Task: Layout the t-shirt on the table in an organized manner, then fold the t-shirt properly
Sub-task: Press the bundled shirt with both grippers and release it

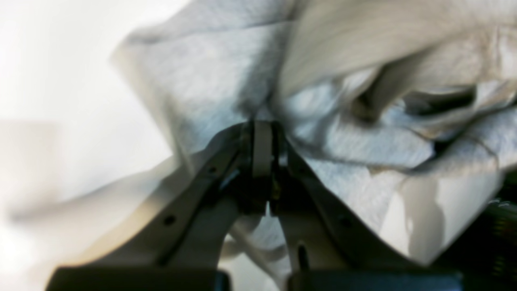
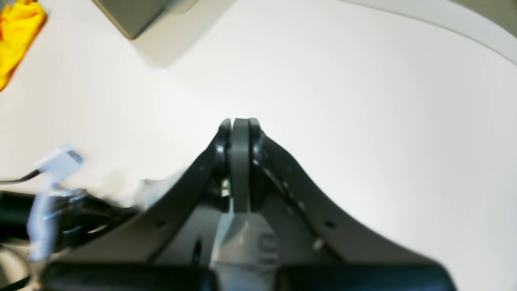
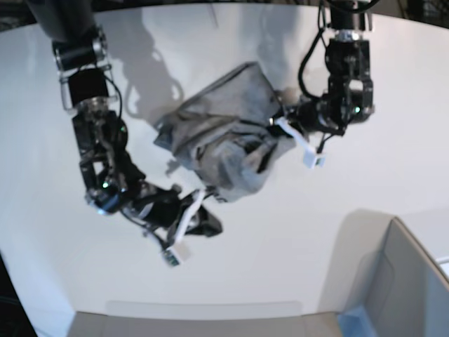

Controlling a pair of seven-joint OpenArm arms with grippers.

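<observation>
While crumpled, t-shirt [image 3: 224, 144] pinched by left end effector [image 1: 262, 129].

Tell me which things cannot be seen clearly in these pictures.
- The t-shirt: crumpled, its lettering hidden in folds, base view.
- Left tool: shut on the cloth; motion blur smears the fabric, left wrist view.
- Yellow cloth: cut by the frame edge, right wrist view.
- Grey bin: cut at the base view's corner.

We can read no text, label, brand or number anywhere; the crumpled t-shirt [image 3: 228, 144] shows no legible lettering, perhaps because both wrist views are blurred.
</observation>
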